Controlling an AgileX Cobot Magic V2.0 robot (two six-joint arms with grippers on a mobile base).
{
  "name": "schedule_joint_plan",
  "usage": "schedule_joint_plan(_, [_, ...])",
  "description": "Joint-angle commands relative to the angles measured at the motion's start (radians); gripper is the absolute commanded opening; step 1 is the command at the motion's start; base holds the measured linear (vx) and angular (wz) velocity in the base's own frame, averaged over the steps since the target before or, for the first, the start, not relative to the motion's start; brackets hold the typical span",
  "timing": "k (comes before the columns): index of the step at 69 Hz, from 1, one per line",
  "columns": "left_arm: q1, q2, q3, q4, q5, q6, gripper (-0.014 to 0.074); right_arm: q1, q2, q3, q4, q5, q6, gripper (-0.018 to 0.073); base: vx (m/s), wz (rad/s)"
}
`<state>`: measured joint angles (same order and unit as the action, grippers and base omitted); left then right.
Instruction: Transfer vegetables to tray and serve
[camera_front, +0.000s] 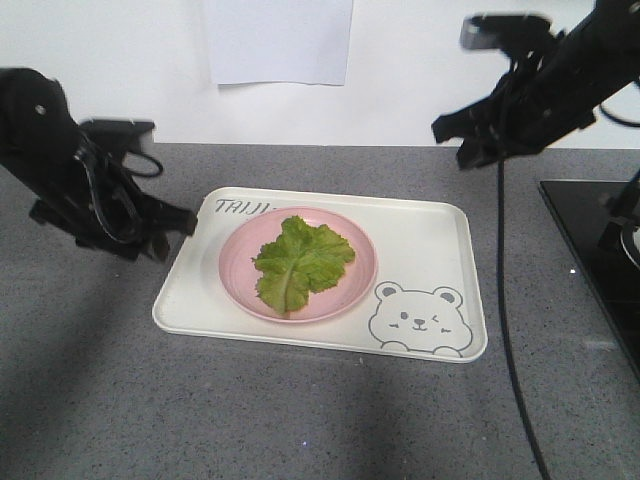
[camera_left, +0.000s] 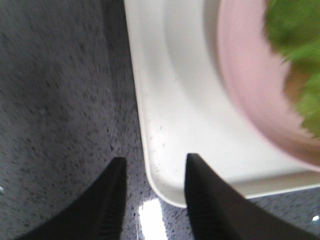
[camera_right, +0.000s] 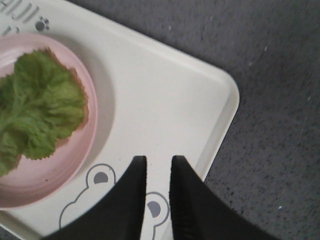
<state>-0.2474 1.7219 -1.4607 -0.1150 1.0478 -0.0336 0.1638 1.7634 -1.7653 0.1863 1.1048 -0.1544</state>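
The vegetables, one crinkly green lettuce leaf (camera_front: 300, 262) (camera_left: 300, 50) (camera_right: 40, 100), lie on a round pink plate (camera_front: 240, 280) (camera_left: 250, 85) (camera_right: 50, 185). The plate stands on the cream tray (camera_front: 430, 240) (camera_left: 175, 100) (camera_right: 160, 100) with the bear drawing. My left gripper (camera_front: 175, 225) (camera_left: 155, 162) is open at the tray's left side, and one tray corner lies between its fingers in the left wrist view. Raised over the tray's far right corner, my right gripper (camera_front: 450, 130) (camera_right: 158, 160) has a narrow gap between its fingers and holds nothing.
The tray rests on a grey speckled counter (camera_front: 100, 400). A black slab (camera_front: 590, 240) lies at the right edge. A black cable (camera_front: 505, 300) hangs from the right arm past the tray's right side. A white sheet (camera_front: 280, 40) hangs on the back wall.
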Motion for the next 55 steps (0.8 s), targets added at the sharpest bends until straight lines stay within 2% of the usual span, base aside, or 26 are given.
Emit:
schedule_joint_plan(1, [-0.006,-0.125,-0.026,-0.009,-0.110,-0.008,0.0115,-0.002,-0.107,-0.025,0.014,-0.089,-0.047,-0.0015,0.00,0.00])
schedule_joint_plan(9, [-0.006,-0.217,-0.026,-0.007,-0.222,-0.007,-0.0009,-0.002,-0.171,-0.025,0.046,-0.112,-0.097,-0.0008,0.00,0.00])
schedule_joint_plan(21, [-0.006,-0.355,-0.026,-0.008,-0.348,-0.007,-0.0008,-0.002,-0.276,-0.024,0.112,-0.129,-0.157,-0.0007,0.00,0.00])
schedule_joint_plan(36, [-0.006,-0.494,-0.026,-0.008,-0.377,-0.007,-0.0008,-0.002,-0.388,0.000,0.117,-0.176,-0.196,-0.0005,0.00,0.00])
schedule_joint_plan(47, [-0.006,-0.570,0.045,-0.008,-0.433,0.021,-0.0008,-0.002,-0.529,0.232,0.132,-0.330,-0.242,-0.0004,0.00,0.00])
schedule_joint_plan(55, [-0.006,-0.641,0.198,-0.017,-0.506,0.019,-0.0008,-0.002,-0.650,0.486,0.135,-0.451,-0.274,-0.0004,0.00,0.00])
